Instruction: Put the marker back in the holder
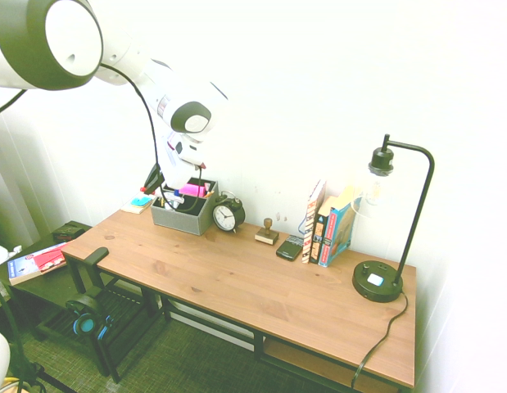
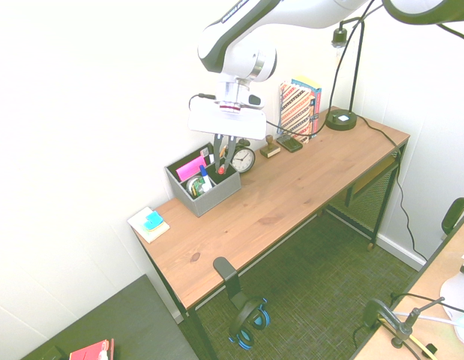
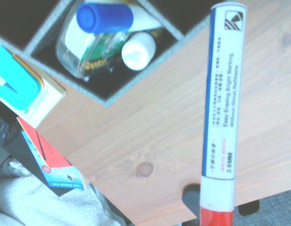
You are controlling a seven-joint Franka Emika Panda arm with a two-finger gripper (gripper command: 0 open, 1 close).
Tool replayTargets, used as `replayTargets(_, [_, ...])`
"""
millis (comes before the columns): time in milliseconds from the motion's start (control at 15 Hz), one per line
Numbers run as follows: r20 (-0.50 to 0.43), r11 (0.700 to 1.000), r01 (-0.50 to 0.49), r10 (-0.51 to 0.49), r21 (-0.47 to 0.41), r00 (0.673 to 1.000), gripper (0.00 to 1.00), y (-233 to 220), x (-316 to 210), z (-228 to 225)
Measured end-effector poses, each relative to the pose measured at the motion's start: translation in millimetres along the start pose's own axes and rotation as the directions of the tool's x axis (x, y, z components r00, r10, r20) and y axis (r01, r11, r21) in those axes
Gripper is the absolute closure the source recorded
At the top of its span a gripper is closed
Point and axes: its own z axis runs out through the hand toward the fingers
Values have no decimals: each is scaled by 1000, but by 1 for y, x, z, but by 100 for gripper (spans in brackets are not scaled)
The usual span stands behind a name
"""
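In the second exterior view my gripper (image 2: 223, 166) hangs at a slant over the right end of the grey holder (image 2: 209, 199), close to the clock. Its fingers are shut on the marker (image 2: 221, 170), of which only a bit of red shows between the tips. The wrist view shows the marker (image 3: 220, 117) from close by, red cap at the near end and white printed barrel pointing away over the desk wood, just beside the holder's rim (image 3: 107, 100). Pens and a blue-capped tube stand in the compartments. In the first exterior view the holder (image 1: 181, 219) sits at the desk's back left, and the dark fingers show beside the hand.
A round black alarm clock (image 2: 244, 159) stands right beside the holder. A sticky-note pad (image 2: 151, 223) lies on the desk's left end. A stamp (image 1: 267, 233), a phone (image 1: 289, 247), upright books (image 1: 327, 225) and a black lamp (image 1: 380, 278) line the back edge.
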Motion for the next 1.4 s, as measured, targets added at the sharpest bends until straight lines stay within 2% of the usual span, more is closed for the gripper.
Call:
replayTargets(200, [33, 1000, -6, 6, 5, 999, 100, -19, 24, 4])
replayTargets(267, [41, 1000, -2, 2, 2, 999, 0, -24, 31, 3])
replayTargets(533, [68, 1000, -12, 13, -18, 998, 0, -42, 56, 4])
replayTargets(1133, [81, 1000, 5, -5, -6, 997, 0, -58, 64, -17])
replayTargets(1267, [7, 998, 55, -54, -33, 998, 0, -47, 48, -41])
replayTargets(1400, [-96, 990, 115, -123, -81, 988, 0, -19, 9, -91])
